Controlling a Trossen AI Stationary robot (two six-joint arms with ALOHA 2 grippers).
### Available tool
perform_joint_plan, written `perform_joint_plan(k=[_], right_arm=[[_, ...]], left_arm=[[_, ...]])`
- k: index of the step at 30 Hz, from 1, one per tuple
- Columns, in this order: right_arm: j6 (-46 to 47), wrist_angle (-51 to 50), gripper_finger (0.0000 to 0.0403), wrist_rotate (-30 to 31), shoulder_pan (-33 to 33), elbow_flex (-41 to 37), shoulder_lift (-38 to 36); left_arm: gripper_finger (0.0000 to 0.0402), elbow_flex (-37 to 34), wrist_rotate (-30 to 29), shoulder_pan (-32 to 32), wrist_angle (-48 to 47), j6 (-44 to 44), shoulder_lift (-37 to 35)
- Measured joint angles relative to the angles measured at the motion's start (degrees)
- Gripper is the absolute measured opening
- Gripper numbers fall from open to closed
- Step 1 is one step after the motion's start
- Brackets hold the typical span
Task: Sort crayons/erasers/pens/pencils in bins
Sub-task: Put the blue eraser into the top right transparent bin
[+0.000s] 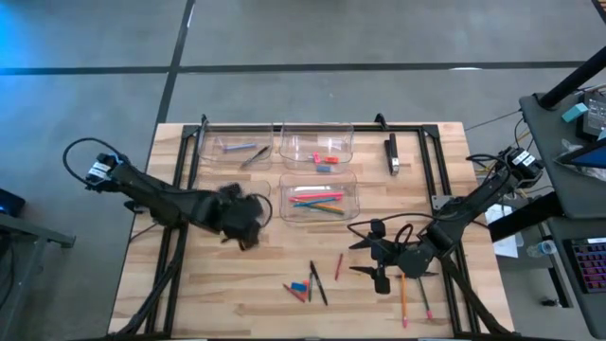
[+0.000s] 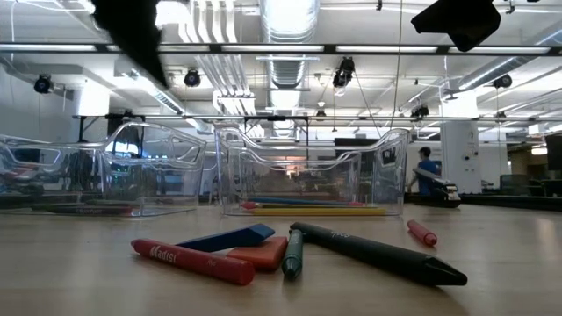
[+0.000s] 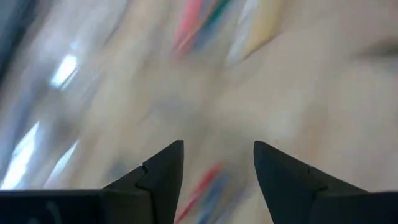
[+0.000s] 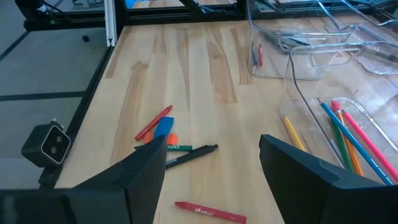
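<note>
Several loose things lie in a heap near the table's front: a red crayon (image 2: 189,261), a blue eraser (image 2: 230,238), an orange eraser (image 2: 263,253), a green crayon (image 2: 293,253) and a black pen (image 2: 378,254). Another red crayon (image 1: 339,265) lies to their right, and two pencils (image 1: 404,303) lie near the front right. My left gripper (image 3: 217,149) is open with nothing between its fingers, blurred, over the table's left middle (image 1: 244,227). My right gripper (image 4: 212,142) stands open and apart from everything, right of the heap (image 1: 358,256).
One clear bin (image 1: 317,197) holds pencils, another (image 1: 317,147) erasers, and a third (image 1: 237,147) dark pens. In the low view a further bin (image 2: 97,180) stands at the left. A black-and-silver bar (image 1: 392,156) lies at the back right. Black frame rails (image 1: 445,180) run along the table's sides.
</note>
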Motion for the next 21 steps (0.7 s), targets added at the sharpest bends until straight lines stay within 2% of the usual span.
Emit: perform_joint_plan(k=[4, 7, 11, 15, 21], right_arm=[[0.0, 0.0, 0.0247, 0.0, 0.0, 0.0, 0.0], [0.0, -0.1, 0.0247, 0.0, 0.0, 0.0, 0.0], [0.4, -0.4, 0.0247, 0.0, 0.0, 0.0, 0.0], [0.4, -0.8, 0.0247, 0.0, 0.0, 0.0, 0.0], [0.4, -1.1, 0.0247, 0.0, 0.0, 0.0, 0.0]], left_arm=[[0.0179, -0.4, 0.0, -5.4, 24.0, 11.4, 2.5], [0.018, -0.5, 0.2, -8.6, 33.5, 17.0, 7.7], [0.018, 0.1, 0.8, -10.3, 40.7, 18.1, 16.0], [0.018, 0.4, 4.4, -10.3, 47.3, 18.4, 23.5], [0.018, 1.5, 6.0, -10.3, 50.0, 18.8, 29.9]])
